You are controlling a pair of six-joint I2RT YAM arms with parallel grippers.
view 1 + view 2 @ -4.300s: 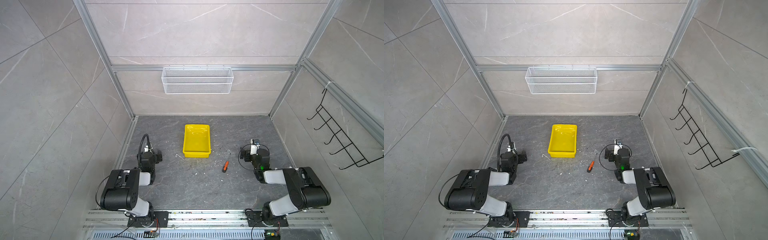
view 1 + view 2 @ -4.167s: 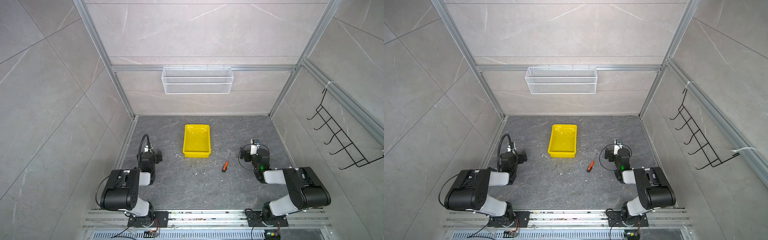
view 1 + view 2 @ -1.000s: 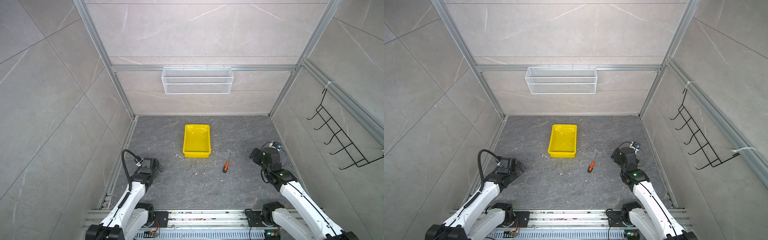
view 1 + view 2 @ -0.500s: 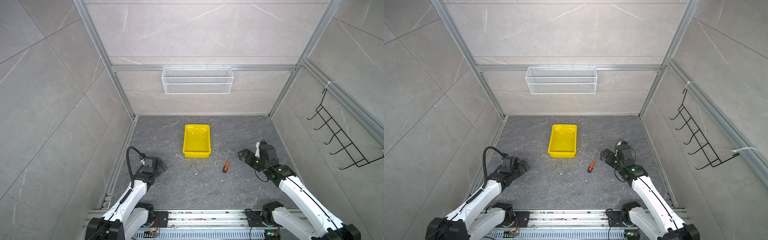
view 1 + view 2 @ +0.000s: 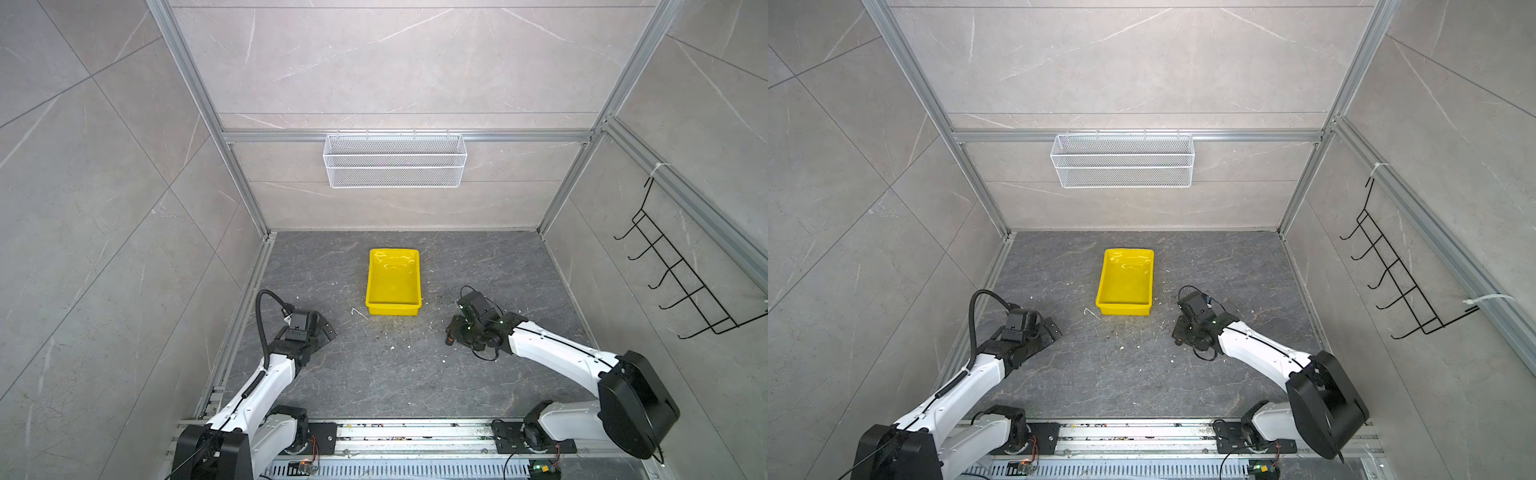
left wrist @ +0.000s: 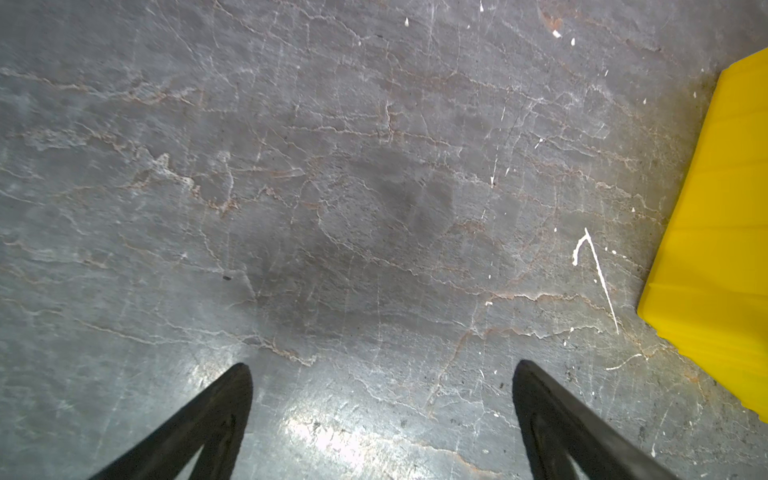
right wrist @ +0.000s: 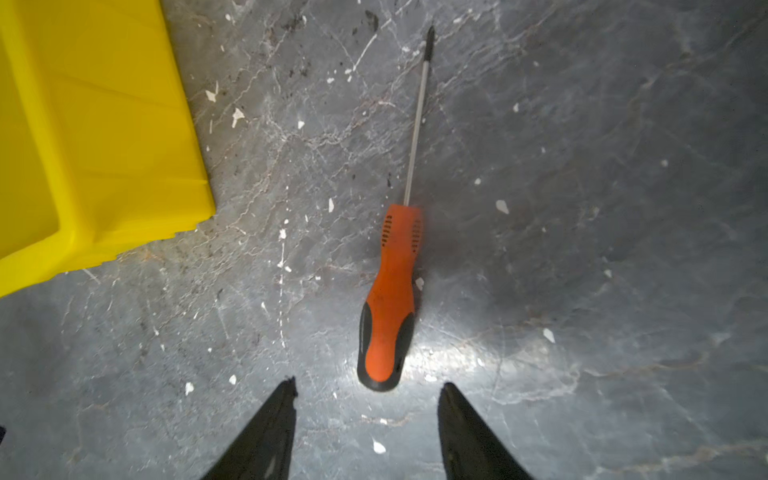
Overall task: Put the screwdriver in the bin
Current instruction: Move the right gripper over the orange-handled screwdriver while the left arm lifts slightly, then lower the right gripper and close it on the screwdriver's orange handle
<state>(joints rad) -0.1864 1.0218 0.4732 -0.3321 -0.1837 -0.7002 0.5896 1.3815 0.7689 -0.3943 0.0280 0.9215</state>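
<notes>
Grey veined worktop (image 5: pixel 374 374) bears the screwdriver (image 7: pixel 390 299) flat near the bin (image 7: pixel 124 166), right tool (image 7: pixel 369 384) spread at its handle end, not touching; left tool (image 6: pixel 381 364) spread too.

Lab test cell: tiled walls (image 5: pixel 374 62), aluminium frame (image 5: pixel 399 136).

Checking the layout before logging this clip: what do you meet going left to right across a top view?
Left arm's black gripper → shallow yellow plastic bin → right arm's black gripper → black wire hook rack on the side wall.
</notes>
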